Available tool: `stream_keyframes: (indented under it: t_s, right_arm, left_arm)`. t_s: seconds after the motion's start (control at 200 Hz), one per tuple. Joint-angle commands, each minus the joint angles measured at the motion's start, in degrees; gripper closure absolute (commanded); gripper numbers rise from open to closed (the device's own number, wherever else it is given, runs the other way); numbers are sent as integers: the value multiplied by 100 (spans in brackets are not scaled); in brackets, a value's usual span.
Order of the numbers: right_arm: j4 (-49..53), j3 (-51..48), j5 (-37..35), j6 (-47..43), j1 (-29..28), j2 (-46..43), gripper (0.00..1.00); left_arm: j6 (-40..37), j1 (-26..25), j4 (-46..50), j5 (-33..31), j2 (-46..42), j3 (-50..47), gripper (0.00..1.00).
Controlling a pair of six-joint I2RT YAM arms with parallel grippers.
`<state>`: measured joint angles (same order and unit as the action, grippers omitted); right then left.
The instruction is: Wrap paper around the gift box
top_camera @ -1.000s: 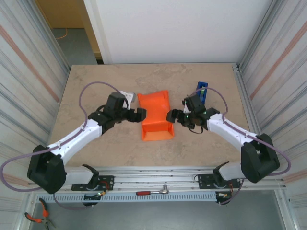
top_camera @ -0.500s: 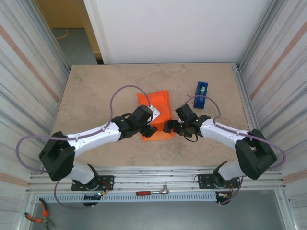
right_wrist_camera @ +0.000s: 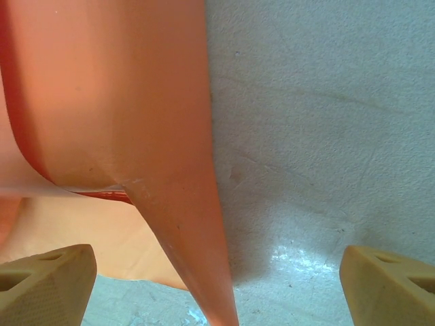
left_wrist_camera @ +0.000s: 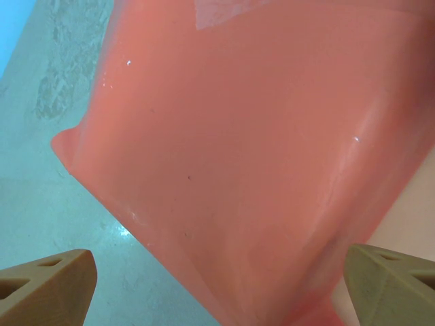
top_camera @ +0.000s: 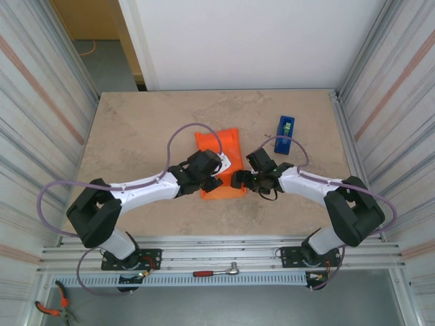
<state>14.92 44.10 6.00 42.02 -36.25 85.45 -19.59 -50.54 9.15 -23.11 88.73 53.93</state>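
- Orange paper lies mid-table, folded over into a long parcel. Its long axis runs away from the arm bases. The gift box is presumably inside (hidden, can't confirm).
- The near end is unclosed and its flaps flare. Left gripper hangs over the near-left corner; right gripper sits just beside the near-right edge. The right is nearer.
- Both jaws are spread wide with nothing gripped.
- The paper is thin, glossy and softly creased. The tabletop is matte with stone mottling.

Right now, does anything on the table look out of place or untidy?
The paper looks unfinished: its near end flares open in loose flaps that stand off the table instead of lying folded flat. Nothing else stands out.
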Motion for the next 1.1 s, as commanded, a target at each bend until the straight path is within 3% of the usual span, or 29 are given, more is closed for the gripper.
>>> stream_keyframes:
  t_s: [0.0, 0.486, 0.666, 0.752, 0.792, 0.867, 0.962, 1.097]
  right_arm:
    - [51, -196, 14, 201, 22, -192, 10]
    - [-165, -316, 146, 336, -106, -120, 37]
    - [-239, -218, 228, 331, -127, 45, 62]
    - [-268, -179, 277, 300, -128, 93, 90]
    - [-239, -165, 295, 274, -127, 99, 96]
    - [-144, -145, 304, 250, -126, 59, 90]
    - [-7, -216, 271, 206, -128, -143, 62]
    - [123, -408, 226, 183, -68, -463, 53]
  left_arm:
    - [-162, -14, -267, -184, 100, -117, 6]
    - [-174, -17, -331, -148, 374, -104, 6]
    - [-163, -23, -314, -133, 424, -96, 6]
    - [-151, -23, -300, -132, 441, -83, 6]
    - [-140, -25, -293, -123, 444, -91, 6]
    - [-137, -33, -283, -124, 460, -95, 6]
    - [-141, -35, -275, -132, 479, -97, 6]
    - [-141, -40, -277, -191, 513, -85, 7]
